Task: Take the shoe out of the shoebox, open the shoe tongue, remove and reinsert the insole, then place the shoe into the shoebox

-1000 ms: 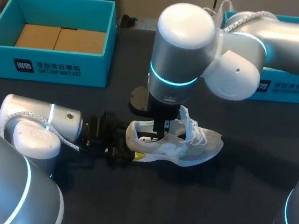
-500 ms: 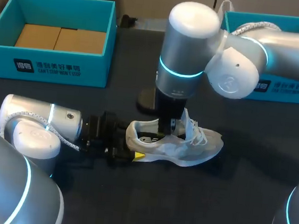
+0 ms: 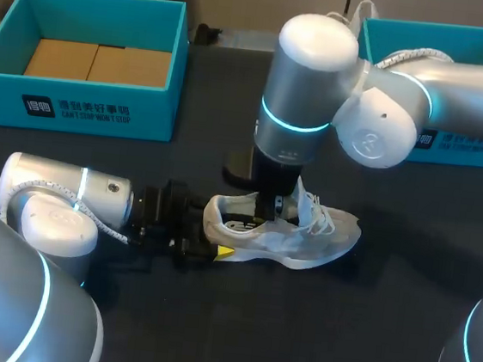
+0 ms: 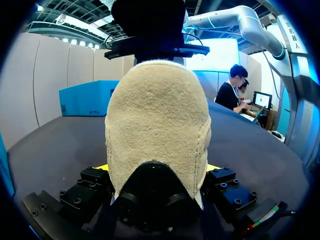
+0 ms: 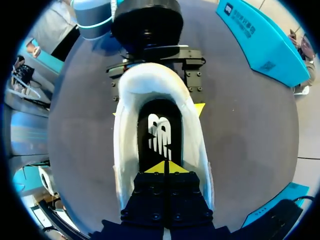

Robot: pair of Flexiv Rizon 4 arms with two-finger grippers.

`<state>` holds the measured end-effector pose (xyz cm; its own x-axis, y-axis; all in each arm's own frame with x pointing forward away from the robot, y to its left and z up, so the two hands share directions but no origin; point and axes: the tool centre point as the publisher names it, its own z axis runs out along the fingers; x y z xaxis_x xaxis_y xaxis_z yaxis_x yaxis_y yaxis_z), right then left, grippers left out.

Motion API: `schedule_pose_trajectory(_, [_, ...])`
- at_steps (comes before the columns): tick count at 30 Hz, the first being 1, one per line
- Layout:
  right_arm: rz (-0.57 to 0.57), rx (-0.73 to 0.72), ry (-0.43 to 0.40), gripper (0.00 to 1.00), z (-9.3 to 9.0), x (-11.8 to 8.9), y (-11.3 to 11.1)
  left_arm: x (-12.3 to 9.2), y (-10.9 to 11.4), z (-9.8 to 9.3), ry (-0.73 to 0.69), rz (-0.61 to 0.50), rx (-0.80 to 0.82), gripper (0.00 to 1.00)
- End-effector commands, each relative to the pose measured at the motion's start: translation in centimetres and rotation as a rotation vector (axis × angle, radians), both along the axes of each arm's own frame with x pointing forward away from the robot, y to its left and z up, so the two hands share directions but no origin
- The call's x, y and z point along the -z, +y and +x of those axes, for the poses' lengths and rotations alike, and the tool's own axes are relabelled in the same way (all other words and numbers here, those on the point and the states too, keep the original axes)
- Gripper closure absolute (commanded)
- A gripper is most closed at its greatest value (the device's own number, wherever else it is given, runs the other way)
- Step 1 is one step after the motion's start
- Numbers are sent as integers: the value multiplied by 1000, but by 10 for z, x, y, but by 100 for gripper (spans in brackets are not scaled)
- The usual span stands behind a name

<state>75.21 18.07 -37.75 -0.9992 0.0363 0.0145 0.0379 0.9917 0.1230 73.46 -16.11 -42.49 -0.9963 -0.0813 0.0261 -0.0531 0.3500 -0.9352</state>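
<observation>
A pale grey shoe (image 3: 313, 239) lies on its sole on the dark table, toe pointing right. My left gripper (image 3: 210, 235) comes in from the left, and its wide-set fingers press the heel (image 4: 157, 125) from both sides. One of its yellow fingertips (image 5: 200, 107) shows beside the heel in the right wrist view. My right gripper (image 5: 164, 167) is shut and points down into the shoe's opening (image 3: 266, 208), right over the black insole (image 5: 159, 132). Nothing shows between its tips. The white laces and the tongue (image 3: 306, 203) stand up just ahead of it.
A teal shoebox (image 3: 76, 107) with brown cardboard inside stands at the back left. A second teal box (image 3: 461, 144) stands at the back right, partly behind my right arm. Bare tabletop (image 3: 294, 342) lies in front of the shoe.
My right arm has shifted a little to the right above the shoe, its gripper still in the opening. The left arm and the shoe have stayed put.
</observation>
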Motion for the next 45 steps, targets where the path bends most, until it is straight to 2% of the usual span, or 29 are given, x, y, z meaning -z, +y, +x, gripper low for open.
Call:
schedule_pose_trajectory(1, [7, 1, -4, 85, 1, 6, 2, 1, -1, 2, 1, 5, 1, 100])
schedule_pose_trajectory(2, [10, 1, -7, 77, 2, 7, 3, 1, -1, 2, 1, 5, 1, 100])
schedule_pose_trajectory(8, [10, 17, -16, 64, 5, 10, 1, 1, -1, 2, 1, 5, 1, 100])
schedule_pose_trajectory(11, [7, 20, -18, 58, 6, 10, 0, 1, -1, 2, 1, 5, 1, 100])
schedule_pose_trajectory(19, [14, 31, -45, 53, 10, 20, 4, 1, -1, 2, 1, 5, 1, 100])
schedule_pose_trajectory(26, [24, 26, -25, 54, 13, 34, 11, 1, -1, 2, 1, 5, 1, 100])
schedule_pose_trajectory(34, [42, 41, 33, 55, -3, 53, 15, 1, -1, 2, 1, 5, 1, 100])
schedule_pose_trajectory(37, [44, 61, 51, 58, -10, 57, 14, 1, -1, 2, 1, 5, 1, 100])
schedule_pose_trajectory(40, [45, 74, 61, 69, -17, 61, 13, 1, -1, 2, 1, 5, 1, 100])
schedule_pose_trajectory(45, [37, 83, 86, 75, -26, 66, 15, 1, -1, 2, 1, 5, 1, 100])
